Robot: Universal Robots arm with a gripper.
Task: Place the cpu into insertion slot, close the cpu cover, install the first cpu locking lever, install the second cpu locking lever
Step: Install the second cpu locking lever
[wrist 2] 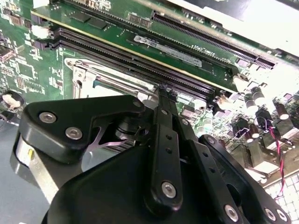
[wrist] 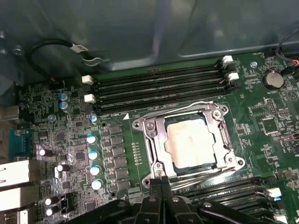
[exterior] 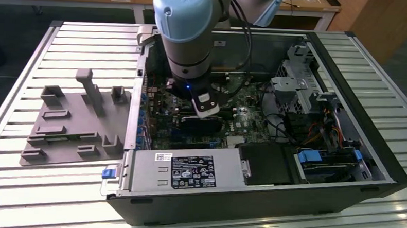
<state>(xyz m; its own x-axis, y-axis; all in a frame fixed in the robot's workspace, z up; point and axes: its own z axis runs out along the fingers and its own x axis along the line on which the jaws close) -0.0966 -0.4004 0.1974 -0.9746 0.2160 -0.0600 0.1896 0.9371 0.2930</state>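
My gripper (wrist: 161, 183) fills the foreground, fingers pressed together with nothing between them, tips right at the edge of the socket. Below me, the green motherboard (wrist: 117, 154). On it the cpu cover (wrist: 154, 140) lies shut over the insertion slot (wrist: 223, 135), and the cpu (wrist: 190, 140) sits seated inside, pale top showing through the window.

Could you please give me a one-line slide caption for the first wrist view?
The cpu sits in its socket beneath the closed cpu cover, with the gripper at the cover's edge.
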